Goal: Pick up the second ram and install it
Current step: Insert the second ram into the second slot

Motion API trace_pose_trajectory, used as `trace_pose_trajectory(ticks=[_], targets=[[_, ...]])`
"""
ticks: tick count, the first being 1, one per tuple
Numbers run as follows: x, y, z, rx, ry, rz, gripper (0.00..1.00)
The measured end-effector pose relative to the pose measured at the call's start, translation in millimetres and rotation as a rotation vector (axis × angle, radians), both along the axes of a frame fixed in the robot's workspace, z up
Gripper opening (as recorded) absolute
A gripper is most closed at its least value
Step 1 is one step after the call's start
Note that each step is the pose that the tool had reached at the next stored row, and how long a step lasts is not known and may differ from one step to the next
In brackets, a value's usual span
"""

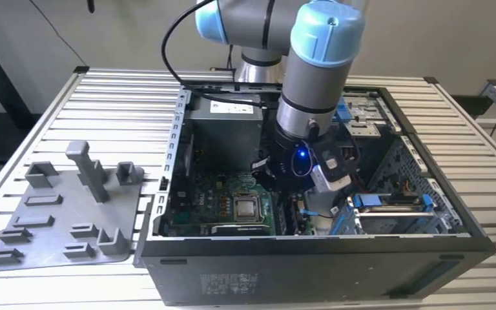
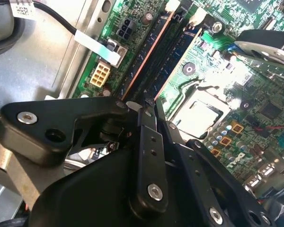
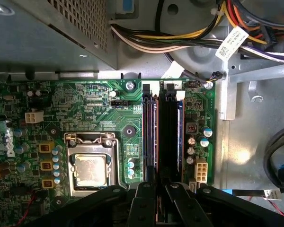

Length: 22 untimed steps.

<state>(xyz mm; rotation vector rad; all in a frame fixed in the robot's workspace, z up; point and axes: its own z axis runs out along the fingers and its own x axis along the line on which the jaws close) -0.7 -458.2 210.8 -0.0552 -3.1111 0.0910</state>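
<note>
Deep inside the open computer case (image 1: 317,271) on the slatted surface (image 1: 101,97), with the hand (image 1: 293,192) lowered over the green motherboard (image 3: 85,99). In both wrist views, black fingertips (image 3: 149,187) drawn close together at the near end of the second ram (image 3: 169,137). Seemingly clenched on that thin dark stick rather than released, though the contact itself sits in shadow. Stretches straight away from the hand (image 3: 160,185), long axis in line with the memory slots and parallel to the other module (image 3: 149,137) already standing just beside it. In the second wrist view, same picture from a lower angle: hand (image 2: 149,103) directly over the slot row, second ram (image 2: 156,59) running off as a dark band beside the copper-edged neighbour (image 2: 146,54). Cannot tell whether fully seated or merely resting in the slot mouth; white end latches visible at the far end, their position unclear. Silver processor (image 3: 90,170) well to one side of the slots and clear of the fingers. By judgement, work at the seating stage, with everything turning on keeping the stick's edge square above its slot along the whole length.
</note>
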Motion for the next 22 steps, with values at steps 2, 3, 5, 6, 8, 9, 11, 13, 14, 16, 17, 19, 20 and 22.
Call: trace_pose_trajectory(ticks=[2,3,5,6,8,9,11,13,14,16,17,19,20,22], targets=[[0.0,0.0,-0.3,0.0007,-0.0002,0.000,0.16],[0.0,0.1,-0.3,0.0010,-0.0001,0.000,0.22],[0.0,0.1,3.2,-0.0019,0.0000,0.000,0.22],[-0.1,0.1,8.2,-0.0024,0.0001,0.000,0.22],[-0.2,0.1,17.1,-0.0022,0.0000,0.000,0.22],[-0.2,0.1,21.8,-0.0025,0.0000,0.000,0.22],[-0.2,0.1,30.8,-0.0025,0.0000,0.000,0.22],[-0.2,0.0,38.1,-0.0026,0.0001,0.000,0.22],[-0.1,0.1,38.0,-0.0021,0.0000,0.000,0.22],[-0.1,0.1,38.0,-0.0021,-0.0001,0.000,0.22],[-0.1,0.1,38.1,-0.0021,-0.0001,0.000,0.19],[-0.1,0.1,38.2,-0.0022,0.0000,0.000,0.13],[-0.2,0.1,38.2,-0.0022,0.0000,0.000,0.11],[-0.1,0.1,38.2,-0.0022,0.0000,0.000,0.11]])
